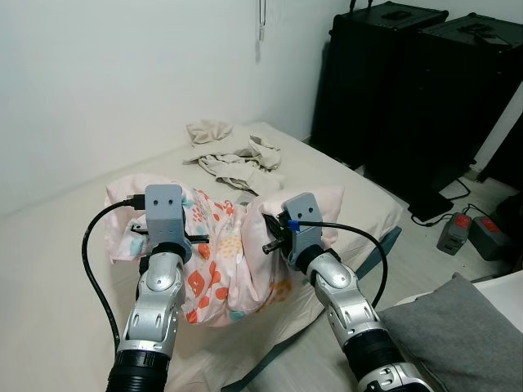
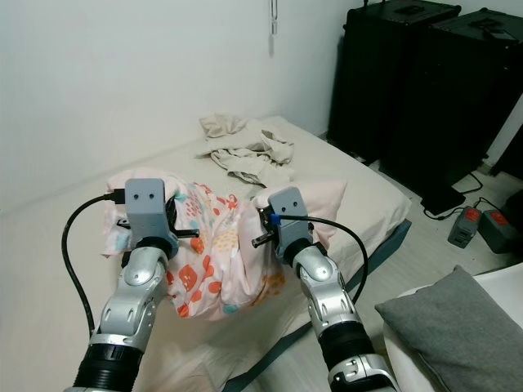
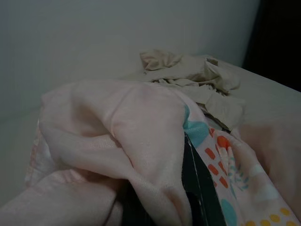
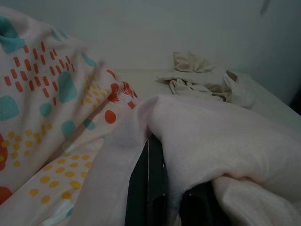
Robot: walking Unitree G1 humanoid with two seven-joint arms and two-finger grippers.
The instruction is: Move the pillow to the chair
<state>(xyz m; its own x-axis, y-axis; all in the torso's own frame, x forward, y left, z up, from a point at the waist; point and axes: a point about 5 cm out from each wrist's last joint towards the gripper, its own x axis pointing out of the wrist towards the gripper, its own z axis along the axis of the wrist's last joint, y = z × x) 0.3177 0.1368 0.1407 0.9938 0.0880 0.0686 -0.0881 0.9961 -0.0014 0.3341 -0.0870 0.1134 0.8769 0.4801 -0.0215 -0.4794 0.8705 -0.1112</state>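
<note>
- The left gripper (image 1: 181, 214) is buried in the left end of the soft pale-pink pillow with orange, teal and yellow printed shapes (image 1: 221, 261), clenched on a fold of its fabric; in the left wrist view one black finger (image 3: 197, 183) shows with cloth bunched over it.
- The right gripper (image 1: 263, 231) is clamped on the pillow's right end, fabric draped over its black fingers (image 4: 148, 183).
- Both silver arms reach forward and upward side by side, forearms angled in toward each other, the pillow hanging bunched between them.
- The pillow is held over the near part of the beige-sheeted bed (image 1: 49, 278), its lower edge sagging toward the mattress.
- A crumpled heap of cream cloth (image 1: 233, 155) lies farther back on the bed, well apart from the pillow.
- Right of the bed's edge is open pale floor (image 1: 425, 261); tall black cases (image 1: 409, 90) stand beyond it.
- A grey fabric cushion (image 1: 453, 335) lies near the right arm's elbow.
</note>
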